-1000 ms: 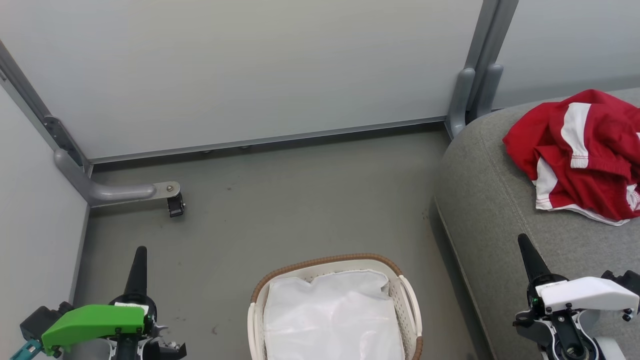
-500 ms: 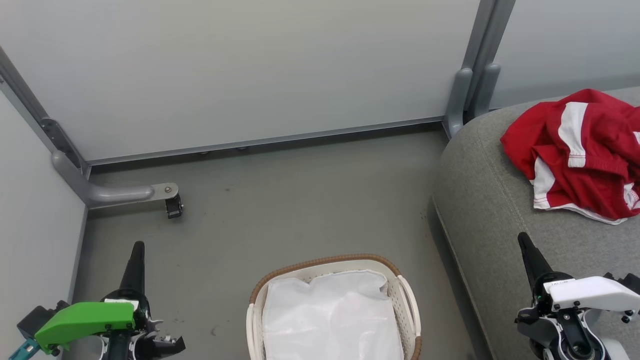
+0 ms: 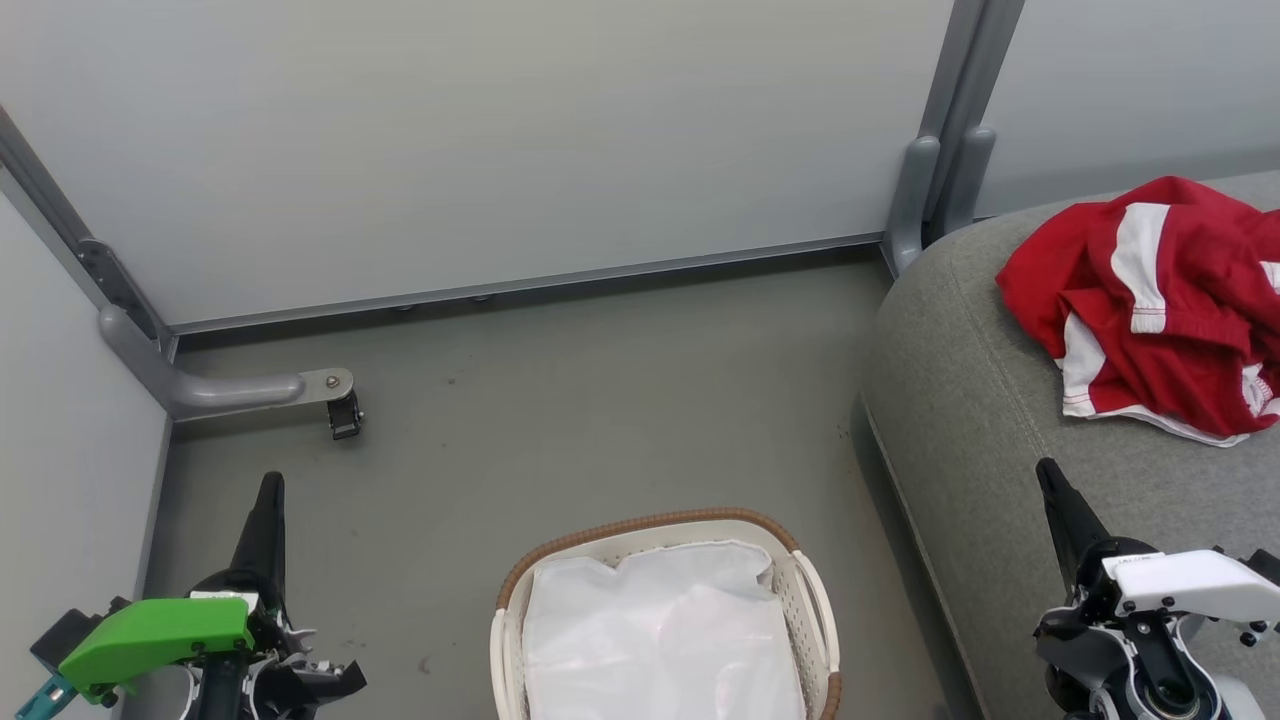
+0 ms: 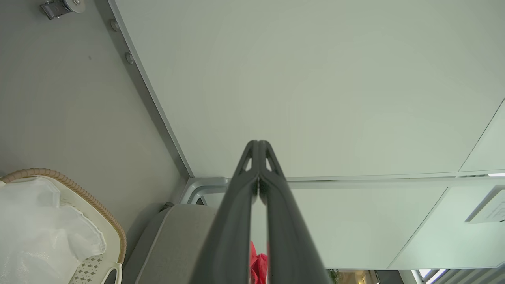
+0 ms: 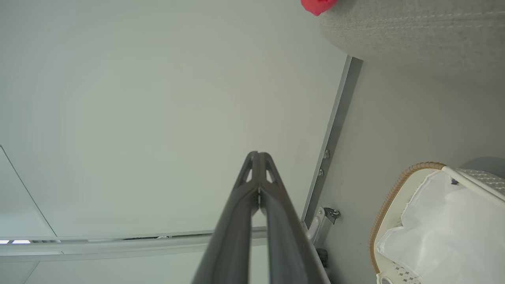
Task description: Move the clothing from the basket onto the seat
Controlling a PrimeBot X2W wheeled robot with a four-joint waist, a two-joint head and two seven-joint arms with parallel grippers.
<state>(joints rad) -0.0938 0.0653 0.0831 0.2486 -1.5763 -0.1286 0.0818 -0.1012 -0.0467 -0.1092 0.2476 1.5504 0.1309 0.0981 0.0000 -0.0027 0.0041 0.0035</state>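
nearest us, our left gripper and right gripper show dark tapered fingers pressed together, clenched on nothing. between them sits the basket, oval perforated white plastic with a brown woven rim, holding a glossy crumpled liner sheet. beyond it we have open matte grey floor up to the smooth wall panel, where a metal bracket juts out. on our right the seat, grey woven upholstery with a rounded corner and stitched seam, carries the clothing, red with white trim, rumpled on its far part, well apart from both grippers.
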